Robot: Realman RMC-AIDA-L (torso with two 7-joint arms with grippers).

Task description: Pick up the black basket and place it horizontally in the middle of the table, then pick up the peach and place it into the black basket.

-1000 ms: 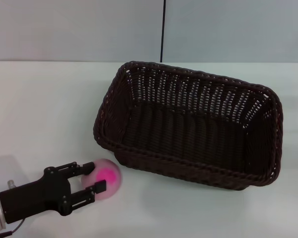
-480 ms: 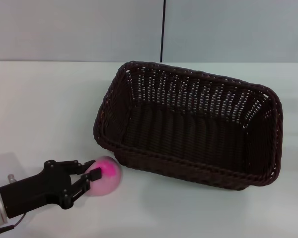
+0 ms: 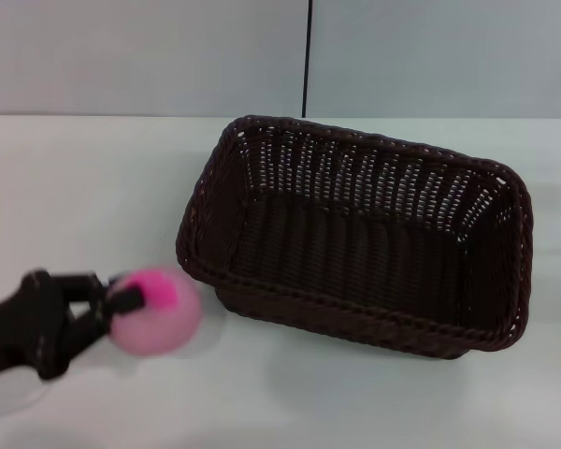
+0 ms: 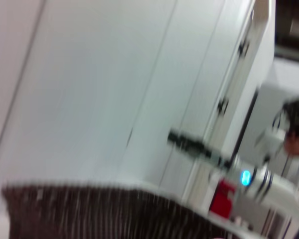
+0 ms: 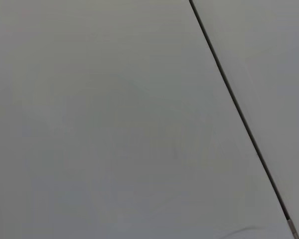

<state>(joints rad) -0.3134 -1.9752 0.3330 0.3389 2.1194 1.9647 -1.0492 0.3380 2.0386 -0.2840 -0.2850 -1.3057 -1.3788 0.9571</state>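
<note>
The peach (image 3: 155, 311) is sitting pinched in the left gripper (image 3: 122, 304), whose dark fingers are pressed against its near side. It appears raised off the table (image 3: 75, 187), though the head view alone cannot confirm how high. It is hanging to the left of the black basket (image 3: 355, 234), just beside the basket's near left corner but not touching it.

The basket is lying flat and roughly lengthwise across the middle of the table, slightly skewed, its opening facing up and nothing in it. That part of the task looks done; what is left is carrying the fruit over the rim and releasing it inside.

The main risk is the grip. The peach is round, smooth and matte, pale pink with a magenta blotch, and the fingers seem to be holding only one side of it, so a quick swing could let it roll out and drop onto the table. A second risk is the rim: it is thick and braided and sits well above the basket floor, so a low path would knock the fruit or the gripper against it and push the light wicker out of place.

The basket's walls are slanted and open-weave, very dark brown-black, over a tightly woven floor. The tabletop is plain, white and smooth.

The right gripper is showing only in the left wrist view; its wrist camera is facing a blank grey wall.
</note>
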